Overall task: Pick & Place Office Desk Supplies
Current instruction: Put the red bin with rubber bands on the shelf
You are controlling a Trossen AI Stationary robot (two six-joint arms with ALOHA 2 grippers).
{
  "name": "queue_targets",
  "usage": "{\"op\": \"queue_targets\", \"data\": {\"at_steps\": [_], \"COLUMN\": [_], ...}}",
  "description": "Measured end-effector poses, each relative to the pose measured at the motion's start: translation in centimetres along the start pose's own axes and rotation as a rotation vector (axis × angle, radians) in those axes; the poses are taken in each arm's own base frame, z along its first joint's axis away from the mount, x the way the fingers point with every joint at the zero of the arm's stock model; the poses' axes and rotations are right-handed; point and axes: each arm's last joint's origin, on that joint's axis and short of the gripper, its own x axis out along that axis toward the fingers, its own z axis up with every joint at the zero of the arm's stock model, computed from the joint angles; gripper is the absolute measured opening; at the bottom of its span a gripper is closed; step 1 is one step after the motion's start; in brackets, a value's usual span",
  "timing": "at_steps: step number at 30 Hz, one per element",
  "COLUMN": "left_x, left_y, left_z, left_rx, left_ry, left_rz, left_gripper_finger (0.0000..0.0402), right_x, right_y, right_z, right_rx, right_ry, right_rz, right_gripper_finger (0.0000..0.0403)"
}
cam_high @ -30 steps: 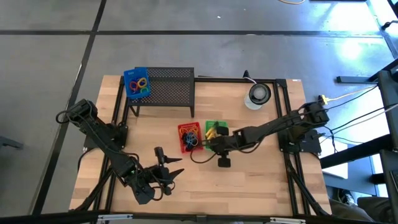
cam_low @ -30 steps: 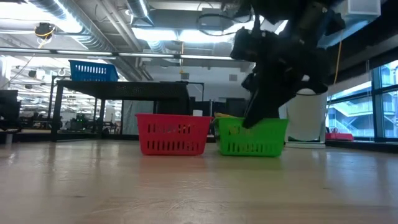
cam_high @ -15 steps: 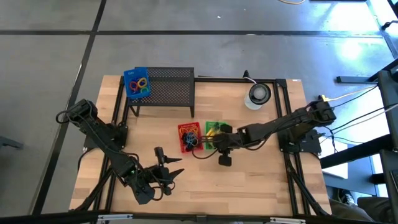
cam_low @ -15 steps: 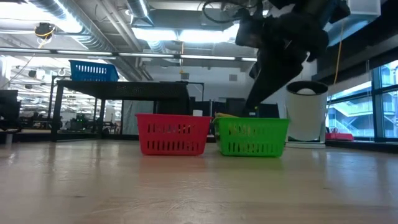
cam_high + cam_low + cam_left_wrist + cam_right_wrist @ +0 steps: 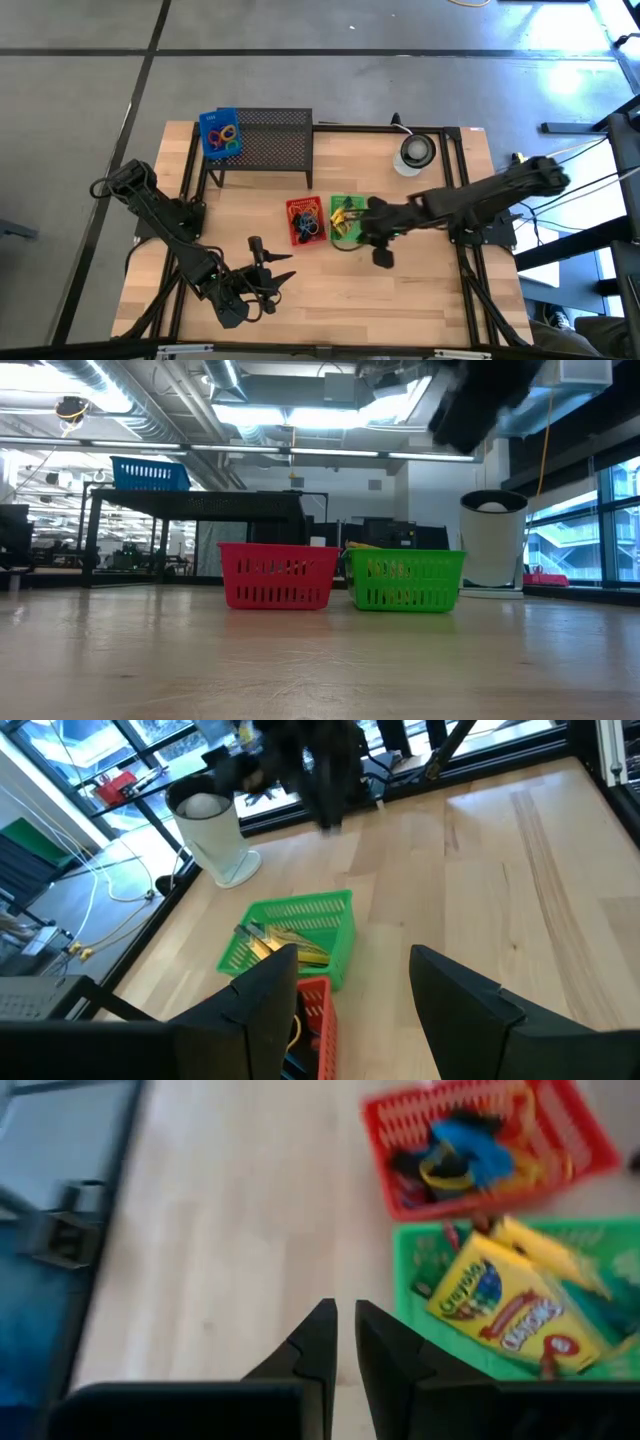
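Now the right end effector (image 5: 343, 1342), fingers together and empty, hovers beside the green basket (image 5: 410, 1270) holding crayon boxes (image 5: 508, 1308). Left end effector (image 5: 350, 990) waits, fingers apart, over the surface (image 5: 420, 310).

Bright overhead light; right wrist view blurred.

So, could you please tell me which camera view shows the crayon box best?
The right wrist view: the crayon box is at its lower right, label readable. The left wrist view and high view show yellow only; the low view shows just its green basket.
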Motion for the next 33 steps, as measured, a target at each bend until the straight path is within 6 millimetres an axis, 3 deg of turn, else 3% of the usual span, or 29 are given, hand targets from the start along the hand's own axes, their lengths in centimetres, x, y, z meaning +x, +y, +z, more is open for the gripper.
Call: {"op": "queue_targets", "data": {"at_steps": [5, 9, 18, 25, 33], "left_x": [0.0, 0.0, 0.0, 0.8, 2.4], "left_y": [0.0, -0.1, -0.1, 0.4, 1.2], "left_z": [0.0, -0.1, -0.1, 0.0, 0.0], "left_rx": [-0.019, -0.051, -0.083, -0.088, -0.096], "left_ry": [0.007, 0.017, 0.018, 0.028, 0.077], "left_rz": [-0.017, -0.043, -0.043, -0.015, -0.026], "left_gripper_finger": [0.0189, 0.0189, 0.0189, 0.0189, 0.0189], "right_x": [-4.1, -5.7, -4.3, -4.1, -3.3], "right_y": [2.1, 3.5, 2.4, 0.5, -1.5], "right_z": [-0.3, -1.9, -8.4, -11.1, -14.0], "right_rx": [-0.185, -0.287, -0.228, -0.228, -0.14], "right_ry": [-0.116, -0.198, -0.274, -0.469, -0.543], "right_rz": [0.023, -0.029, -0.032, 0.006, 0.019], "right_gripper_finger": [0.0041, 0.0041, 0.0041, 0.0041, 0.0041]}}
